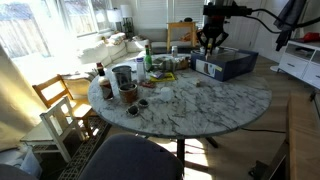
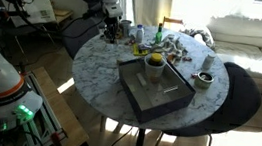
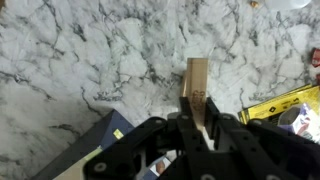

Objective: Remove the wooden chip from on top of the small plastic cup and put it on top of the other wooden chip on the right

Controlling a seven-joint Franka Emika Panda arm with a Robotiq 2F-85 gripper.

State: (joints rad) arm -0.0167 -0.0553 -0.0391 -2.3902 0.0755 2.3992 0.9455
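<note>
The gripper (image 3: 200, 108) is closed on the wooden chip (image 3: 197, 78), a pale tan strip that sticks out past the fingertips and is held above the marble table (image 3: 90, 60). Beneath the gripper are the corner of a dark box (image 3: 95, 145) on one side and a yellow item (image 3: 280, 100) on the other. In an exterior view, cups and jars (image 1: 123, 80) stand clustered well apart, across the table.

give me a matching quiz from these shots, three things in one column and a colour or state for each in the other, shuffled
1. wooden chip
2. table
3. box

a. dark blue
b. gripped in the pincer
c. white marble with grey veins

Pairs: 1-b, 2-c, 3-a
</note>
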